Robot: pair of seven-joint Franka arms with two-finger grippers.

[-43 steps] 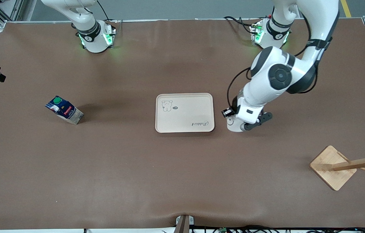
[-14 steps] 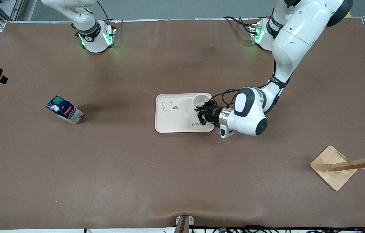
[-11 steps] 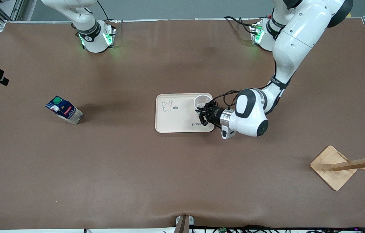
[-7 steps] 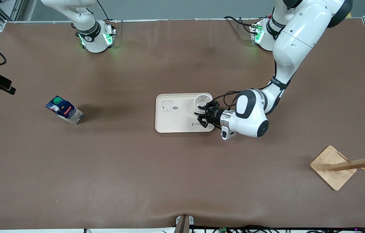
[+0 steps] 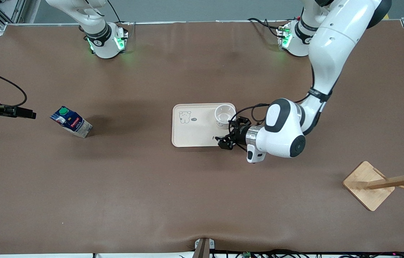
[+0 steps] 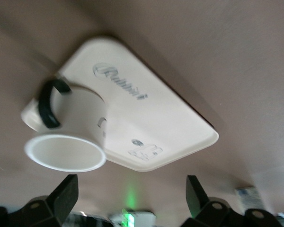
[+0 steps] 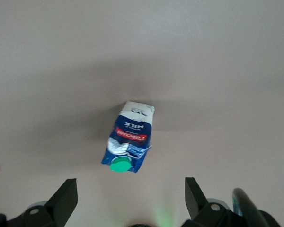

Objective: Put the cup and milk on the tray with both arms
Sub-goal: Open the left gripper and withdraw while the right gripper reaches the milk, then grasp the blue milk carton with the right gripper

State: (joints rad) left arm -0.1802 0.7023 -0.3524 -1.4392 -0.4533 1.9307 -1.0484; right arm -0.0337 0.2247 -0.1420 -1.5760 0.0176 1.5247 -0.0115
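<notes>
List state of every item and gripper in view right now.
cup: upright on the tray, released
tray: flat on the table, holds the cup only
milk: on the table, not on tray
left gripper: open, at the tray's edge
right gripper: open, beside the milk
wooden stand: upright

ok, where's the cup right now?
The cup stands upright on the tray, in its corner toward the left arm's end, with the open left gripper just beside it.
</notes>
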